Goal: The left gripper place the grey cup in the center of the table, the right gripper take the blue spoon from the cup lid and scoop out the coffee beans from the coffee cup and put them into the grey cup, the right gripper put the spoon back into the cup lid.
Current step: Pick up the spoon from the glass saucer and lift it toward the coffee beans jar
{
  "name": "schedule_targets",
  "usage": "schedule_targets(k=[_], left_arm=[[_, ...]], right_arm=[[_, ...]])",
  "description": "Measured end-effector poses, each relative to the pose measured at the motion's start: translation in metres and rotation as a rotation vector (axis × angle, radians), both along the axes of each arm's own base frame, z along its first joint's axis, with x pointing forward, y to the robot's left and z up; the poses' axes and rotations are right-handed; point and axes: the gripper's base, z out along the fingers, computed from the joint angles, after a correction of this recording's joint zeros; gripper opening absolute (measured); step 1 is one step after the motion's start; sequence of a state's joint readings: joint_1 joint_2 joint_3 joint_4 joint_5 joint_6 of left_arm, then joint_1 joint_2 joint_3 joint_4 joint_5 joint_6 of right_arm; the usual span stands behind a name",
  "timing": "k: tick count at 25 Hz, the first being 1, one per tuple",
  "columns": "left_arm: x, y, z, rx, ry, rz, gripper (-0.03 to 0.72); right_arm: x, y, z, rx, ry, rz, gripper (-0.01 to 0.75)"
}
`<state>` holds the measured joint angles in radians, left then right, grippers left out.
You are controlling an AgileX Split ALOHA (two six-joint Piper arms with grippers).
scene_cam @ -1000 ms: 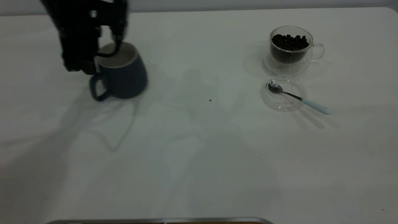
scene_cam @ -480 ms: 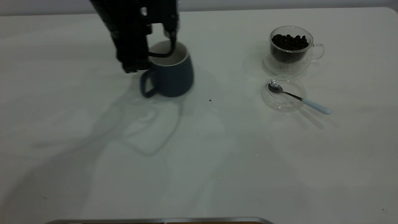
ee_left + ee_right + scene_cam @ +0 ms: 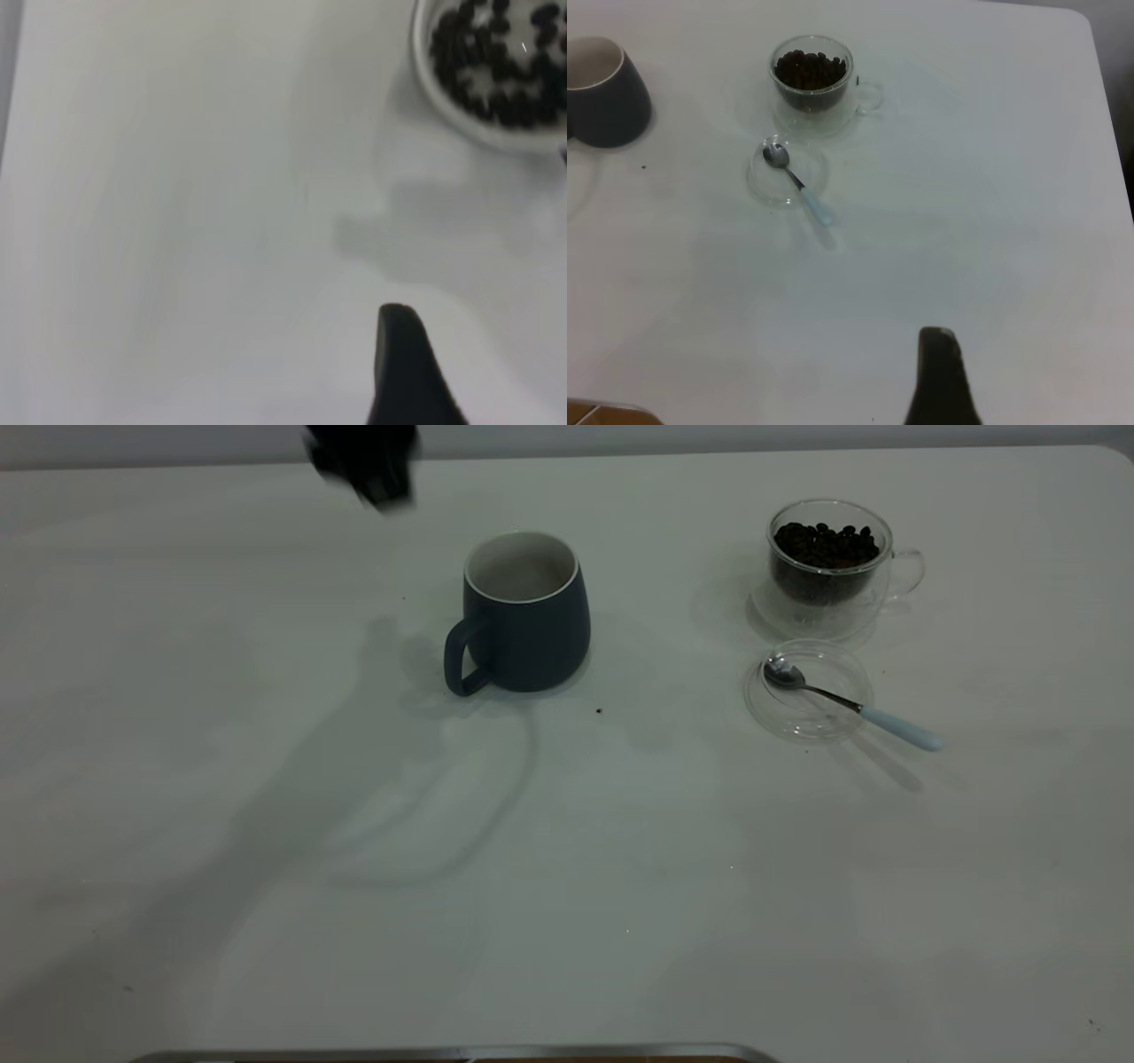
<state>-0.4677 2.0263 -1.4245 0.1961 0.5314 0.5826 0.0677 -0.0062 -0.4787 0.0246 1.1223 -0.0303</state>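
A staged test bench, not a kitchen, is suggested: a wide plain white table [image 3: 266,921] set against a bare pale wall [image 3: 709,436]. Only a few props are laid out. A metal strip [image 3: 461,1053] is seen at the near edge.

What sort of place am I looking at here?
Probably a robot test bench, not a kitchen: a plain white tabletop holds only a dark blue-grey ceramic mug, a clear glass cup of dark coffee beans and a pale-blue-handled teaspoon on a clear cup lid, while a black robot claw hangs above.
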Motion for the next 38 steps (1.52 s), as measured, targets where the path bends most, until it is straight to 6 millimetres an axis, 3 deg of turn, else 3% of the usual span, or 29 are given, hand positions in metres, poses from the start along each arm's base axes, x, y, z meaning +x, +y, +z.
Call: schedule_targets(k=[5,10,15,18,22,29,34,38], left_arm=[[-0.042,0.028,0.101,-0.070,-0.024,0.284,0.499],[-0.103,0.070,0.188,-0.109,-0.119,0.538,0.499],[-0.164,0.103,0.240,-0.228,-0.196,0.666,0.499],[-0.198,0.116,0.252,-0.325,-0.219,0.676,0.499],[-0.246,0.132,0.241,-0.426,-0.180,0.664,0.499],[-0.315,0.154,0.164,-0.464,-0.039,0.642,0.499],[-0.346,0.165,0.115,-0.481,0.009,0.638,0.499],[-0.362,0.172,0.094,-0.520,-0.016,0.627,0.499]], right_arm=[[0.000,0.000,0.000,0.000,0.000,0.000,0.575],[0.000,0.000,0.000,0.000,0.000,0.000,0.575],[0.000,0.000,0.000,0.000,0.000,0.000,0.575],[0.000,0.000,0.000,0.000,0.000,0.000,0.575],[0.000,0.000,0.000,0.000,0.000,0.000,0.575],[0.000,0.000,0.000,0.000,0.000,0.000,0.575],[0.000,0.000,0.000,0.000,0.000,0.000,0.575],[0.000,0.000,0.000,0.000,0.000,0.000,0.575]])
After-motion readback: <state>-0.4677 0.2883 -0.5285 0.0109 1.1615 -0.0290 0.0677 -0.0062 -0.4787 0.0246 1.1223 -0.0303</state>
